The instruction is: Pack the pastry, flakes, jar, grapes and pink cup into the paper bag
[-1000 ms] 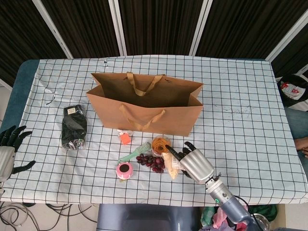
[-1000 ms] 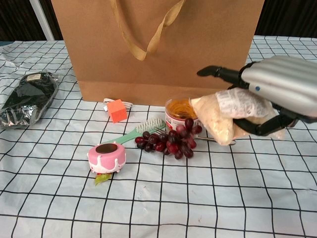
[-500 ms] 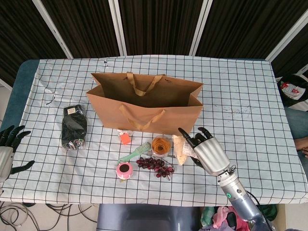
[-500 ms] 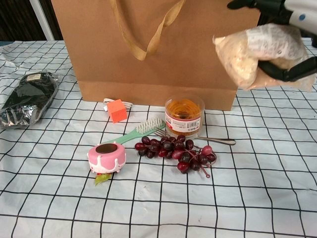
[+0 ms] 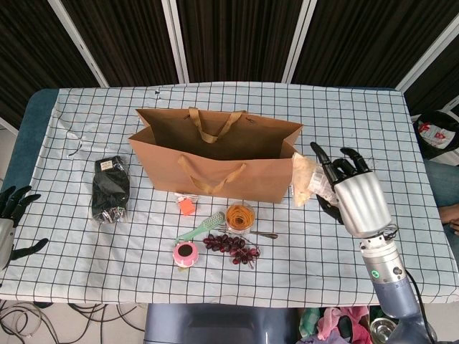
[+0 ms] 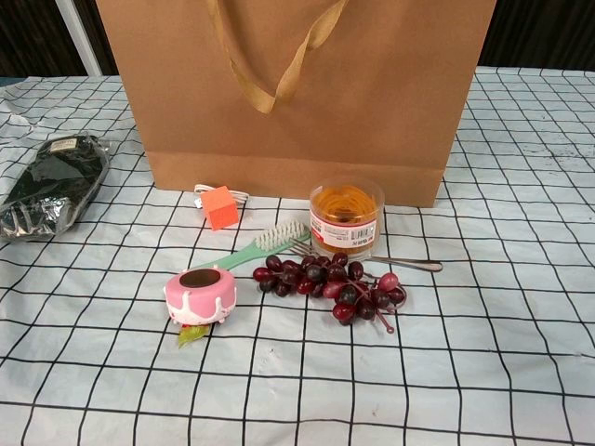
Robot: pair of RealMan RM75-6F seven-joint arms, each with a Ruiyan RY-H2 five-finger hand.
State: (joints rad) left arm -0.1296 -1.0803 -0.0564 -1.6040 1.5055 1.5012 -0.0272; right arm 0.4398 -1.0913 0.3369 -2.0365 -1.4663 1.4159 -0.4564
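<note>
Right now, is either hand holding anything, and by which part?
The right hand grips the bag of flakes by its right side; the left hand holds nothing.

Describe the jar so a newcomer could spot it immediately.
Start at the paper bag standing mid-table. Just in front of its right half stands the jar, behind the grapes. It is the only clear round container, with amber contents and a red label.

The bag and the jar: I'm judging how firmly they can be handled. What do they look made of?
The bag looks like matte brown kraft paper: creased, with flat folded handles. The jar seems clear glossy plastic, possibly glass, since its orange contents show through.
</note>
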